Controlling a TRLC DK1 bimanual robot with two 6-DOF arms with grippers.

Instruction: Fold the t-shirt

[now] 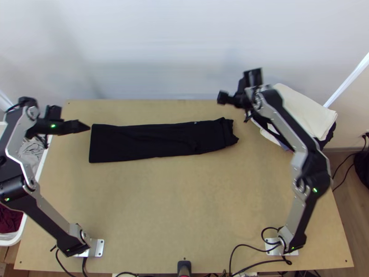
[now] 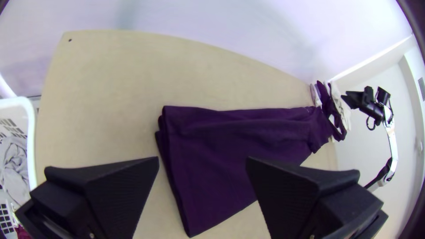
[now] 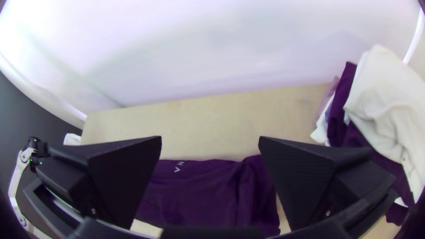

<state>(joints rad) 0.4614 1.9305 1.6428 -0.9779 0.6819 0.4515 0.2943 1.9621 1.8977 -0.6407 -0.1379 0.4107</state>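
Observation:
The dark t-shirt (image 1: 147, 141) lies folded into a long flat strip across the table's far half, its right end slightly bunched. Just beyond its left end, my left gripper (image 1: 85, 127) hangs over the table. In the left wrist view that gripper (image 2: 202, 161) is open, with the shirt (image 2: 230, 150) visible between its fingers. My right gripper (image 1: 233, 102) is above the table's far part, behind the shirt's right end. The right wrist view shows this gripper (image 3: 210, 141) open, and the shirt (image 3: 199, 190) lies below it.
At the table's far right is a pile of white and dark cloths (image 1: 304, 111). A white basket (image 1: 40, 168) holding clothes stands off the left edge. Cables (image 1: 258, 263) run along the near edge. Bare tabletop (image 1: 184, 207) lies in front of the shirt.

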